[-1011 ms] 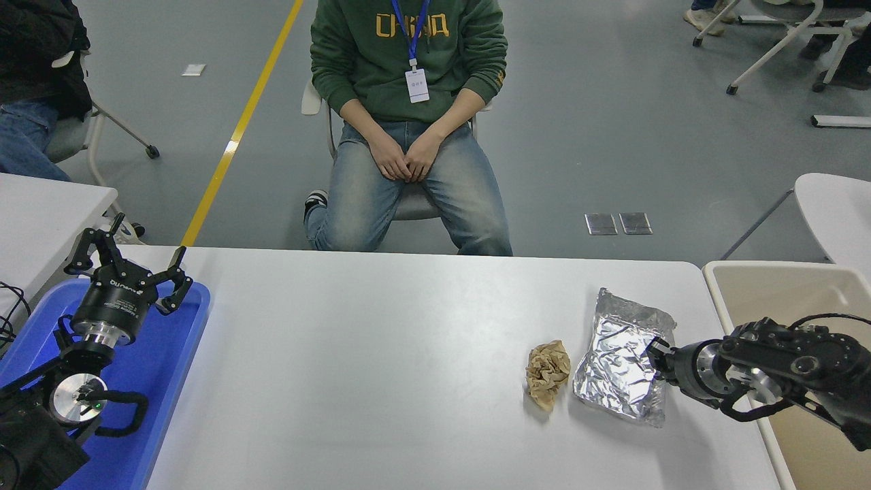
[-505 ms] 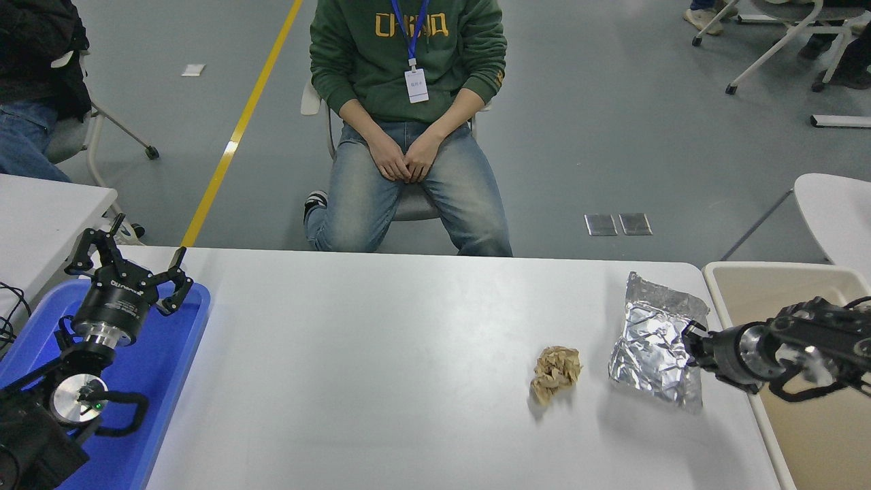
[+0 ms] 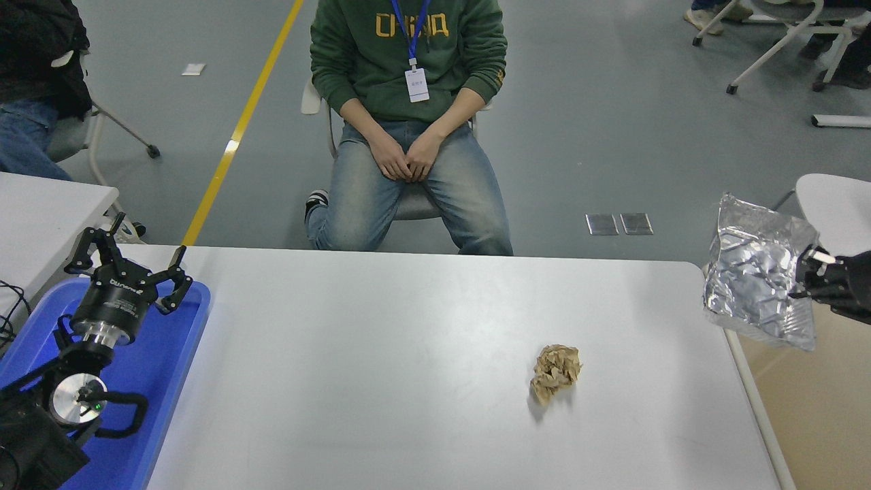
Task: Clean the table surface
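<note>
The white table surface [image 3: 381, 354] fills the lower picture. A crumpled brown paper ball [image 3: 556, 371] lies on its right half. My right gripper [image 3: 810, 275] comes in from the right edge and is shut on the right side of a crinkled silver foil bag [image 3: 759, 279], which hangs in the air over the table's right edge and the beige bin [image 3: 810, 408]. My left gripper [image 3: 129, 269] stands open above the blue tray [image 3: 163, 354] at the lower left, holding nothing.
A person in a green hoodie [image 3: 408, 61] sits at the far side, hands clasped in the lap. A smaller white table [image 3: 41, 211] is at the left edge, a white table [image 3: 837, 204] at the right, office chairs at the top right.
My right gripper has lifted the foil bag off the table and carried it right and up, out over the bin. The paper ball shifted slightly as the bag left. The left arm stayed still.
</note>
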